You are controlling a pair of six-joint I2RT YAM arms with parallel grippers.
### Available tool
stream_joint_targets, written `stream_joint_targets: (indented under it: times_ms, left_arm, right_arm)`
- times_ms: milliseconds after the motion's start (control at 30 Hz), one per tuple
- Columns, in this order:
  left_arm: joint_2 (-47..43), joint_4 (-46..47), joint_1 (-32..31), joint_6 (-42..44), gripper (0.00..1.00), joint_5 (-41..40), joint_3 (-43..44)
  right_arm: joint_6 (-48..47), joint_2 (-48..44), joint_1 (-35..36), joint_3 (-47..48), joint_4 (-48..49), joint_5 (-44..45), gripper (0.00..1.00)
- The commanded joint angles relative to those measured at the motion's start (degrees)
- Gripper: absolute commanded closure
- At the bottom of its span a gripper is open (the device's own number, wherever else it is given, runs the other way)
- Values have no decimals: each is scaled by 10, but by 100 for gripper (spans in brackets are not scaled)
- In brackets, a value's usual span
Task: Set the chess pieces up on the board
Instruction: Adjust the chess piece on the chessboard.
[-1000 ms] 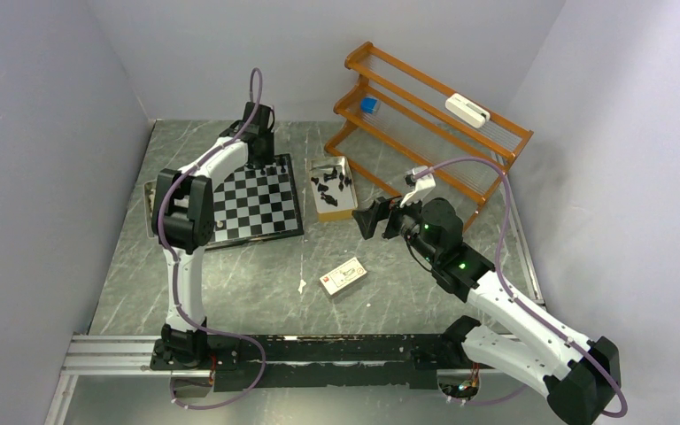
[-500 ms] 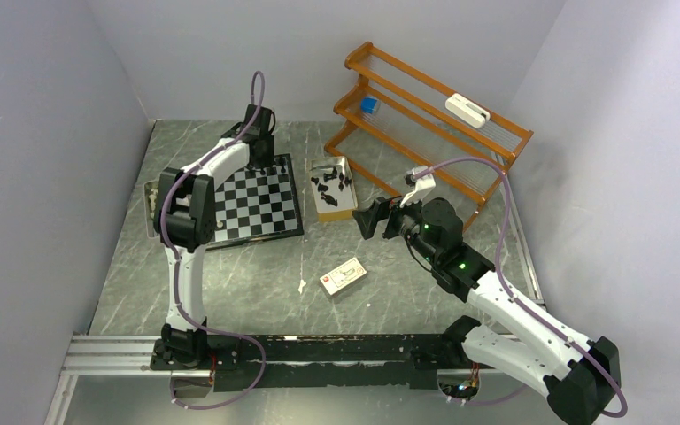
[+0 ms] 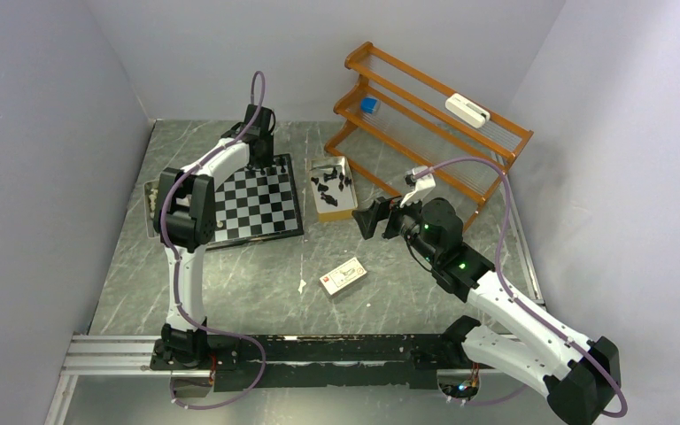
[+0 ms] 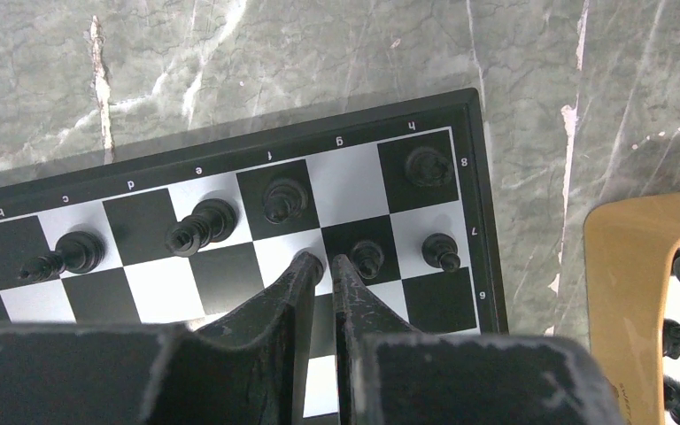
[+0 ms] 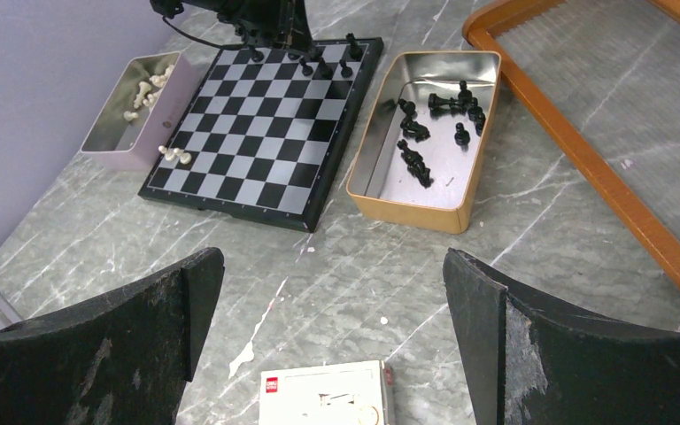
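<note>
Board (image 3: 257,205) lies flat on the surface, far left of centre, turned slightly, its lettered edge away from the arms. Black chess pieces (image 4: 284,199) stand upright in its far right corner rows. More lie in the tan tin (image 5: 412,199) just right of it. Left tool (image 4: 323,264) is nearly pressed together, tips just beside a black pawn (image 4: 368,258); can't tell if it pinches anything. Right tool (image 5: 332,261) is spread wide, holding nothing, near a small card box (image 5: 328,394).

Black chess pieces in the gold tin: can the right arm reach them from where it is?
Probably yes. The right gripper is open and faces the open-topped gold metal tin, with nothing standing between them. The small black chess pieces lie loose inside, uncovered.
</note>
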Motion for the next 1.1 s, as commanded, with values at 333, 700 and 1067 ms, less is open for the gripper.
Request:
stream_joint_targets:
  times_ms: [333,700,1067]
  left_arm:
    - [5,9,4,10,82,-15,-5]
    - [6,6,5,11,82,-21,-5]
    - [10,4,5,14,82,-26,-3]
  right_arm:
    - [-4,-8,1,-2,11,6,0]
    - [-3,-7,1,-2,13,6,0]
    - [-3,-4,1,1,13,4,0]
